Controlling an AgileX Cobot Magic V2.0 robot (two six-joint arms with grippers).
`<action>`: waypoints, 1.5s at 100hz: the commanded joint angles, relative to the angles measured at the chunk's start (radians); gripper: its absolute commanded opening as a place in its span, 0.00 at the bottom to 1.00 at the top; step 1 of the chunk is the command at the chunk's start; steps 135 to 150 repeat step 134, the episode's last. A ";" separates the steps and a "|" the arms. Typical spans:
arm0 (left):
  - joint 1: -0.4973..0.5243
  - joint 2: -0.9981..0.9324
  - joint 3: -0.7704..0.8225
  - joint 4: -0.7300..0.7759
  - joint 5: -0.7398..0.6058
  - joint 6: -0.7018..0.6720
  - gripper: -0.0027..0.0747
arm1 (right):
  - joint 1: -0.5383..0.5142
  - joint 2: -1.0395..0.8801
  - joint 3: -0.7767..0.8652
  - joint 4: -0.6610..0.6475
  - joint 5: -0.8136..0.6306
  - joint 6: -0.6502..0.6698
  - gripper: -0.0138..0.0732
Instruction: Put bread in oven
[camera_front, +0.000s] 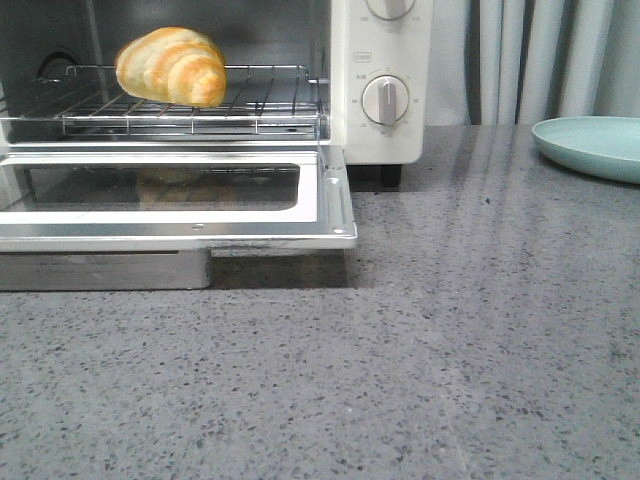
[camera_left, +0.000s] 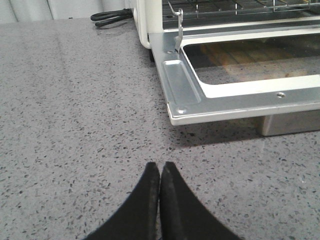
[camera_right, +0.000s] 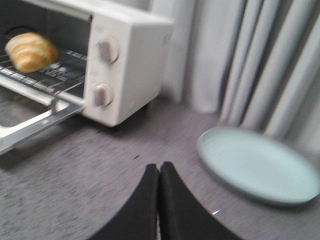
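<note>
The bread (camera_front: 172, 66), a golden-orange striped roll, lies on the wire rack (camera_front: 270, 105) inside the cream-white oven (camera_front: 380, 130). The oven's glass door (camera_front: 330, 215) is folded down flat and open. The bread also shows in the right wrist view (camera_right: 31, 51). My left gripper (camera_left: 160, 167) is shut and empty, low over the counter in front of the door's corner (camera_left: 175, 112). My right gripper (camera_right: 159, 167) is shut and empty, above the counter between the oven (camera_right: 130, 65) and the plate. Neither gripper shows in the front view.
A pale green plate (camera_front: 595, 147) sits on the grey speckled counter to the right of the oven, also in the right wrist view (camera_right: 257, 167). Grey curtains (camera_front: 540, 60) hang behind. A black cable (camera_left: 110, 16) lies beside the oven's left side.
</note>
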 joint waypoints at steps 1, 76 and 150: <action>0.005 -0.030 0.022 -0.009 -0.050 -0.010 0.01 | -0.122 0.044 0.094 0.138 -0.217 -0.034 0.08; 0.005 -0.030 0.022 -0.009 -0.050 -0.010 0.01 | -0.537 -0.060 0.294 0.304 -0.135 -0.051 0.08; 0.005 -0.030 0.022 -0.009 -0.050 -0.010 0.01 | -0.537 -0.060 0.294 0.304 -0.135 -0.051 0.08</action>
